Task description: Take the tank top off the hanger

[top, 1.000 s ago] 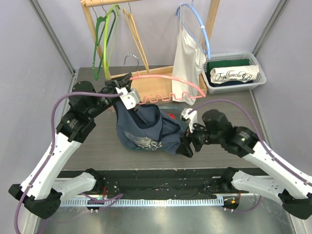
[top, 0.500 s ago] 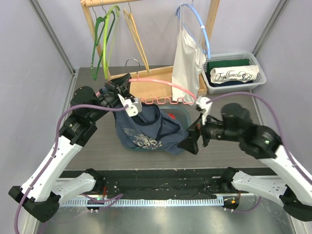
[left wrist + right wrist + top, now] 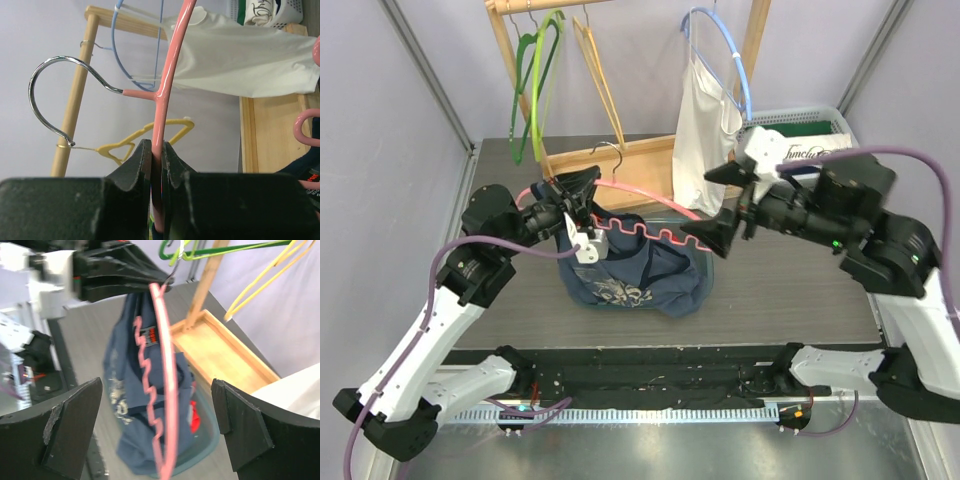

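We are holding the pink hanger (image 3: 655,200) up over the middle of the worktop (image 3: 790,290) with the left tool (image 3: 582,195). Its jaws are clamping tight on the hanger's upper bar, just below the metal hook (image 3: 31,92). The navy tank top (image 3: 630,285) is hanging from the end of the hanger nearest that tool, and its lower part is hanging down over the grey-green bin. The right tool (image 3: 697,203) is hovering beside the hanger's other end with its fingers spread wide, gripping nothing.

As we are judging it, the step in hand is getting the right tool onto the hanger's free end so the top can be drawn off. To do this well, we are wanting the left tool holding the hanger high and steady. The right tool should be closing on the hanger's free end. The top should then be sliding along the bar, not straight down, so that no strap is snagging in the notches.

The left wrist view is showing the pinch itself, with the bar sitting between the closed jaws, which the overhead view is hiding. The right wrist view is looking along the hanger and showing the cloth gathered high beside the left tool. Both this and the overhead view are showing where the garment is hanging over the bin.
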`<action>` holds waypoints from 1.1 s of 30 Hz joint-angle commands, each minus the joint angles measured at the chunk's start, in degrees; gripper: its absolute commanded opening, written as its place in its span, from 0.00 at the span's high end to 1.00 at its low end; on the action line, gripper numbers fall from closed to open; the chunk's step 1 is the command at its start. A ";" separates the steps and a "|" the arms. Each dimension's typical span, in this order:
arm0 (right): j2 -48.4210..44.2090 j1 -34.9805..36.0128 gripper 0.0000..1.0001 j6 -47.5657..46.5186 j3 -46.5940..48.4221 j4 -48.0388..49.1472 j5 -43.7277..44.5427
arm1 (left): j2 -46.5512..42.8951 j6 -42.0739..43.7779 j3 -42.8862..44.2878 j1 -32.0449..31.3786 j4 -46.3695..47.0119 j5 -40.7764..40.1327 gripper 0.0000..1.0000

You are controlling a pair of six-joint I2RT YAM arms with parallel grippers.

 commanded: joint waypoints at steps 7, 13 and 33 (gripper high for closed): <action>9.64 -6.23 0.00 -5.42 5.91 -2.13 -7.43 | -3.64 7.14 1.27 -0.51 1.20 4.43 1.00; 8.50 -6.68 0.01 -2.43 -0.60 -1.26 -11.65 | -3.90 5.82 1.97 -0.51 1.37 1.87 1.00; 2.17 -6.68 0.87 2.50 -13.00 1.38 -17.99 | -3.37 5.03 0.30 -0.51 3.92 -0.59 1.00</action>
